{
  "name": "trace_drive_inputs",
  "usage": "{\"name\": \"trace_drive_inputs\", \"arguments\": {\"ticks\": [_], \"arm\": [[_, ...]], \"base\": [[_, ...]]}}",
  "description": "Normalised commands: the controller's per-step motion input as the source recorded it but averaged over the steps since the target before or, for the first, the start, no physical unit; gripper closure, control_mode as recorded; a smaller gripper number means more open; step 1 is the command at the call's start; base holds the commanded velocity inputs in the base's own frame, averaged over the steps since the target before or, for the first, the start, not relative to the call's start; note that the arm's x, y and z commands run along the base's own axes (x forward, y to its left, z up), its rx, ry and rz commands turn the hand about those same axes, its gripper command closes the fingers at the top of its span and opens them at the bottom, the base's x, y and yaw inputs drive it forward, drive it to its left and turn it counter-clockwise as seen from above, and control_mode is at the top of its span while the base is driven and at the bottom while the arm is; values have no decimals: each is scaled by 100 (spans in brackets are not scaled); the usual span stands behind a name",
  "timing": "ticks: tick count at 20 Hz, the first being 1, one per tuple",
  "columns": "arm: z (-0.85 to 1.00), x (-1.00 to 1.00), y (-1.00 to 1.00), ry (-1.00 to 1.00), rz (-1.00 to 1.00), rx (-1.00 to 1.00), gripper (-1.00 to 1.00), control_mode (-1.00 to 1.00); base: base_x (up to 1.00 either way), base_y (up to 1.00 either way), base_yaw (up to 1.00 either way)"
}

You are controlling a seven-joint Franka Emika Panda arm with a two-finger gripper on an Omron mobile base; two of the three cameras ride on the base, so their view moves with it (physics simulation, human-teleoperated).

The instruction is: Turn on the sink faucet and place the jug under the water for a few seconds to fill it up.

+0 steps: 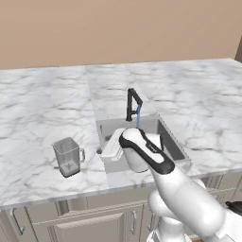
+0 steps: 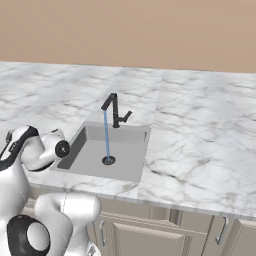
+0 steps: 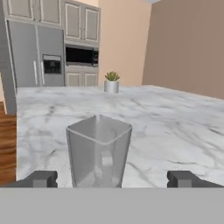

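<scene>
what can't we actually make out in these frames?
- Fingertips in left base view: hidden behind the hand's own body.
- Jug handle in hand view: hidden behind the jug's body.
- Sink drain in left base view: covered by the arm.

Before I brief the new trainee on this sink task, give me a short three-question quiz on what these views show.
1. True or false: water is running from the sink faucet.
2. Where does the jug stand? A) in the sink B) on the countertop beside the sink C) lifted in the jaws
3. Fill in: in the hand view the gripper is ____, its fingertips wide on either side of the jug.

Key: 1 true; 2 B; 3 open.
</scene>
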Motion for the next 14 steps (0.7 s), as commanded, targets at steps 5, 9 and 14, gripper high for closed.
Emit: {"name": "trace_drive_inputs", "arguments": {"ticks": [5,9,14], "arm": [[-36,7,1,-8,19,0,-100,-100],[-30,21,25,-2,8,0,-100,-100],[-27,24,51,0,3,0,-100,-100]], "base": [[0,0,0],[0,0,0],[0,0,0]]}}
